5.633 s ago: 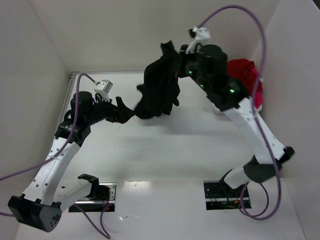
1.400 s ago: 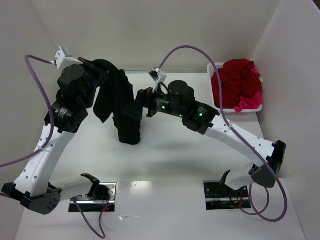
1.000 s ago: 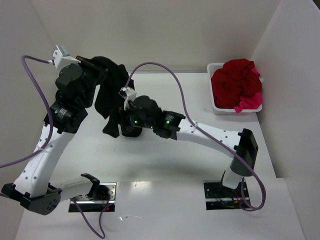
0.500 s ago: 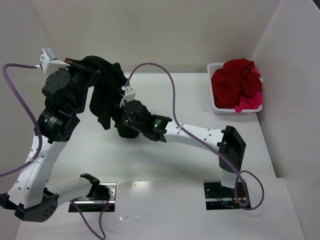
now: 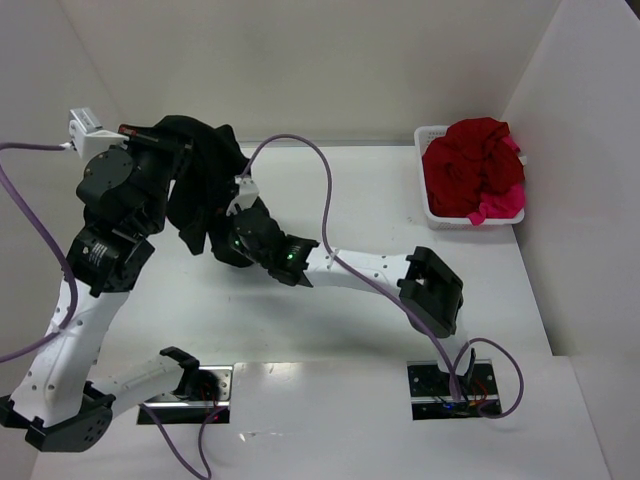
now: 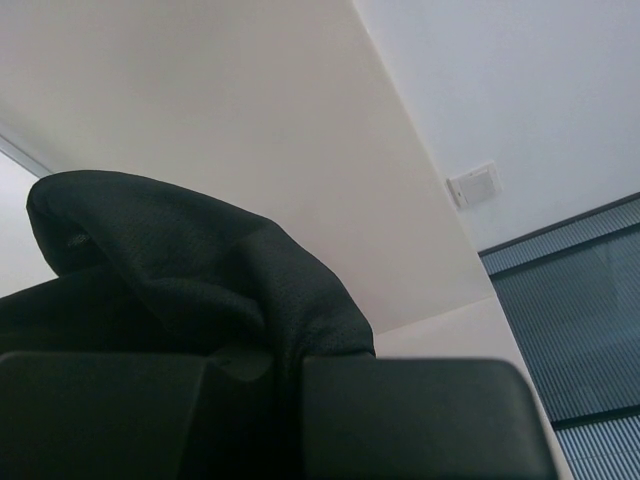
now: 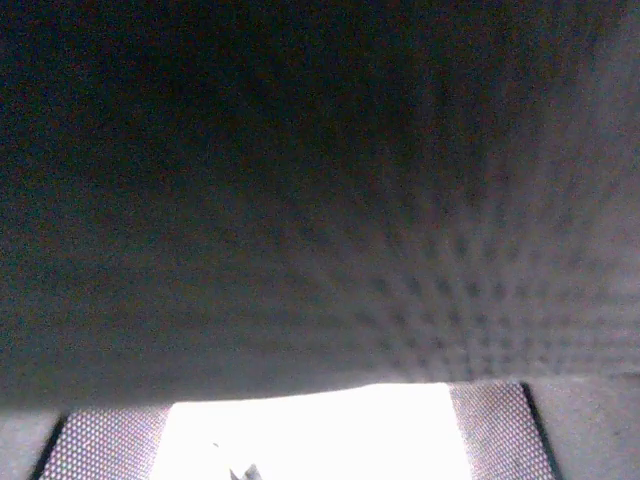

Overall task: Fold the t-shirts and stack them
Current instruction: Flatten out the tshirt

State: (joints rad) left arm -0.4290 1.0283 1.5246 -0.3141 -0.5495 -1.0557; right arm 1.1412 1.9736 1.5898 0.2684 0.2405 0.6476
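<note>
top: white basket [image 5: 432,206] at far right holds dark red shirts [image 5: 468,158] and a pink shirt [image 5: 496,208], well apart from both arms; black t-shirt [image 5: 200,185] hangs at far left from the raised left gripper [image 5: 152,138]; right gripper [image 5: 230,246] buried in its lower folds | left wrist: fingers [image 6: 100,410] pressed close, pinching the black t-shirt [image 6: 190,270] | right wrist: black t-shirt [image 7: 320,180] blocks the view, jaw state cannot be told

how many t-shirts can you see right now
3. A black t-shirt hangs from the left end effector at back left. A dark red t-shirt and a pink t-shirt are heaped in the white basket at back right. More may be buried there.
</note>
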